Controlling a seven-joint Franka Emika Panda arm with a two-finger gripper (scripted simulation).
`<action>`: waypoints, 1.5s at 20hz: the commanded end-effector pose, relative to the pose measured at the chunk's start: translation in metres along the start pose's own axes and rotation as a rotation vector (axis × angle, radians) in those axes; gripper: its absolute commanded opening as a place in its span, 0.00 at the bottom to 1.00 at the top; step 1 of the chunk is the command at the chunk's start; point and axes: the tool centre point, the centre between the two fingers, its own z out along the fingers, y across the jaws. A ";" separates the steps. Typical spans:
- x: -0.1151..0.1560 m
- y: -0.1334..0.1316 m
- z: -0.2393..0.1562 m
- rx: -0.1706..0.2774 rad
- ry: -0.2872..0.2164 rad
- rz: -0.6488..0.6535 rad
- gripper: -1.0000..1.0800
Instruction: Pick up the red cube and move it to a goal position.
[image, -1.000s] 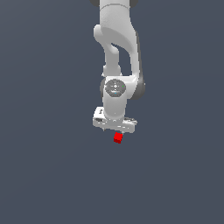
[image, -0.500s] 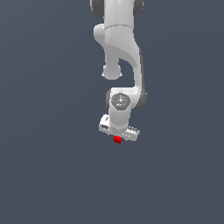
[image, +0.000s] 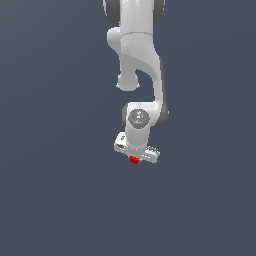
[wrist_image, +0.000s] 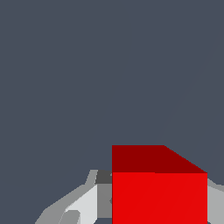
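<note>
The red cube (image: 134, 160) shows as a small red patch just under the white gripper head in the exterior view. In the wrist view the cube (wrist_image: 158, 192) is large and close, sitting between the two grey fingers (wrist_image: 72, 209). My gripper (image: 134, 161) is shut on the cube and holds it. The white arm reaches down from the top of the exterior view. The fingertips themselves are mostly hidden behind the gripper head and the cube.
A plain dark grey surface (image: 60, 200) fills the whole scene around the arm. No other objects show in either view.
The arm has moved down and toward the exterior view's right, to the cube. The cube now shows less below the gripper head than one second ago.
</note>
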 end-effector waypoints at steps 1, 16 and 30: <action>0.000 0.000 0.000 0.000 0.000 0.001 0.00; -0.007 0.006 -0.022 0.000 0.000 0.000 0.00; -0.039 0.030 -0.121 0.001 0.000 0.001 0.00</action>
